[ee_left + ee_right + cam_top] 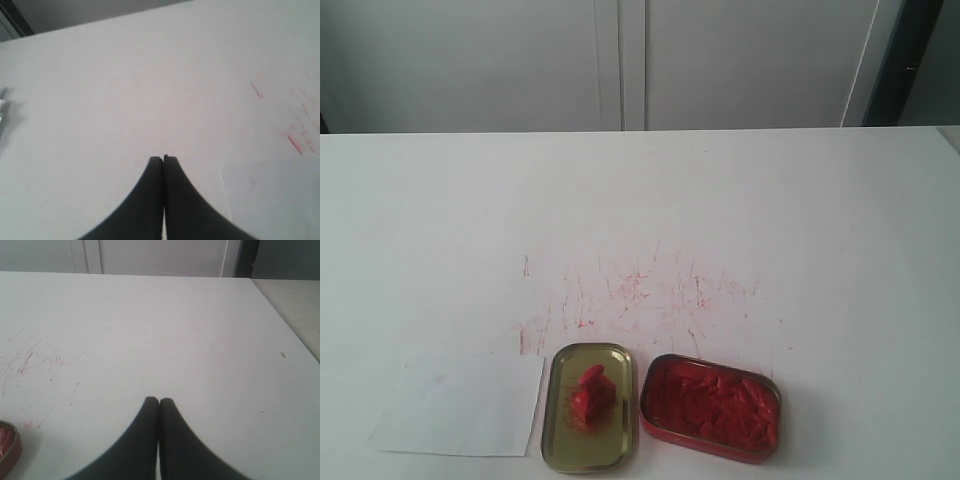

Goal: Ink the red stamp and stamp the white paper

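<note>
The red stamp (590, 392), likely light and rigid, best pinched by its knob, sat in a gold tray (582, 450) at the near edge of the surface (740, 200); left gripper (163, 159) and right gripper (159, 400) were closed, empty

The black left gripper (163, 159) has its curved jaws pressed tight together; the black right gripper (159, 401) likewise; both hang above the bench (100, 75).

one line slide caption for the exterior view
Red stamp resting in a gold tray, between the white paper and an open tin of red ink paste, on a red-scratched white table.
</note>
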Action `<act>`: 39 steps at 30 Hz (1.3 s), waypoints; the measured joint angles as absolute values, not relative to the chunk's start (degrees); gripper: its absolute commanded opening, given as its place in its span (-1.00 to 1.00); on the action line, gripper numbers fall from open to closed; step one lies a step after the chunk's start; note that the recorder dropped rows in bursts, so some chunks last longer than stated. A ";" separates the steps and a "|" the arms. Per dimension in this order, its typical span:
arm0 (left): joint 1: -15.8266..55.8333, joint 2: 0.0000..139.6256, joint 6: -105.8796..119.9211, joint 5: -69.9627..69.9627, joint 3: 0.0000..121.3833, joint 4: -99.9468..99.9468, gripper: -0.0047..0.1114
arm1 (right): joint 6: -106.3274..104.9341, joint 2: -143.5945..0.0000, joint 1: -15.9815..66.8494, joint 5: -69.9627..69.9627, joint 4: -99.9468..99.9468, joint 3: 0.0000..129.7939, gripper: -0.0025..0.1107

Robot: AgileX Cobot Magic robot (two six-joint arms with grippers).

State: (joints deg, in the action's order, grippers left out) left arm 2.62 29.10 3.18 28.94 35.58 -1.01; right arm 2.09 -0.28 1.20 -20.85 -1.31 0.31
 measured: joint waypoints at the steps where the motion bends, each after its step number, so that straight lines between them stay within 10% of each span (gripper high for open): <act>1: 2.62 30.40 3.29 30.21 36.46 -1.01 -0.92 | 2.09 -0.28 1.20 -20.85 -1.31 0.31 -0.96; 26: 2.89 63.19 11.24 57.17 53.50 9.69 -0.92 | 2.09 -0.28 1.20 -20.85 -1.31 0.31 -0.96; 39: 17.94 74.74 8.39 55.07 58.65 10.16 -0.92 | 2.19 -0.28 1.20 -20.85 -1.31 0.31 -0.96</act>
